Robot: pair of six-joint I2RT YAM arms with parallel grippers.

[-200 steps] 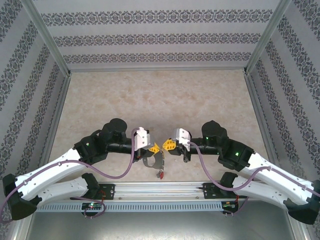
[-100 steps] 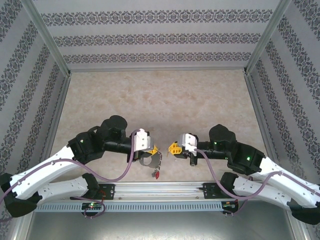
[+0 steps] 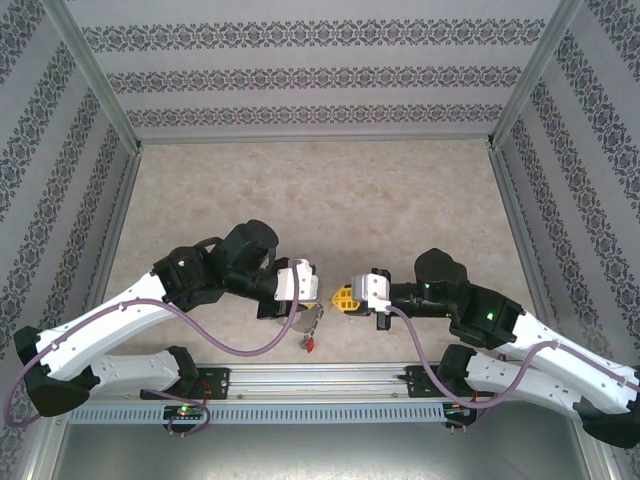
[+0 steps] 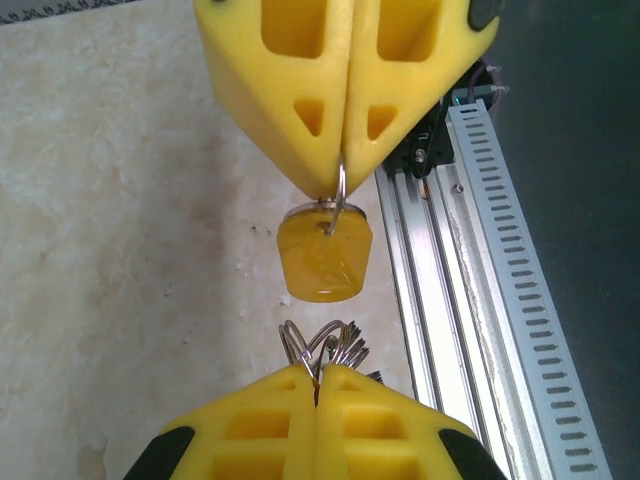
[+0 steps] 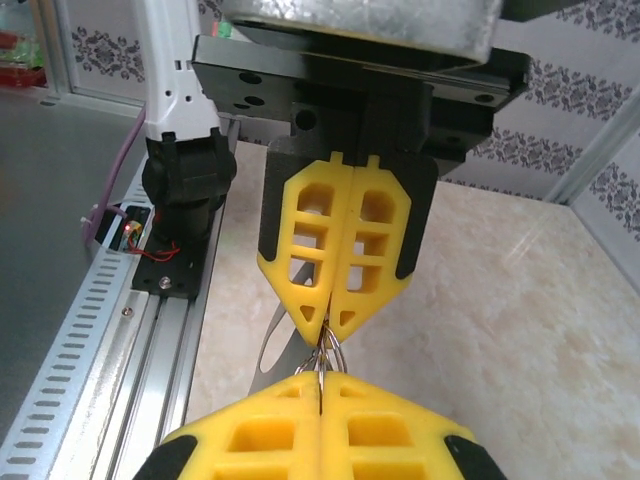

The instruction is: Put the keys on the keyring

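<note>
One yellow-headed key [image 4: 323, 262] hangs in the air between the two hands, well above the tabletop [image 4: 120, 250]. It dangles from a thin metal loop that runs up into the closed tips of the right hand [image 4: 341, 192]. Just below it in the left wrist view, near but apart, a fan of thin wire loops [image 4: 328, 345] is pinched in the left hand [image 4: 318, 378], whose fingers are pressed together on them. Those loops look like the near end of the keyring [image 3: 297, 320]. Its grey body hangs under the left hand in the top view, with a red-headed key [image 3: 311, 347] dangling at its bottom (so one key seems to be on already; a blue one I cannot find). Both hands are thus closed, each on its own piece, tip to tip near the front edge of the tabletop, beside the slotted rail [image 4: 490, 300].

The step in hand, as I judge it, is threading the yellow-headed key onto the keyring. To do it well, the right hand should bring the key's loop to the wire end edge-on, not flat, and slide along the coil rather than push against it. The left hand should hold firm and level so the loops do not twist. The key swings freely, so slow, small moves suit. A slip of either pinch would drop the piece to the tabletop.
</note>
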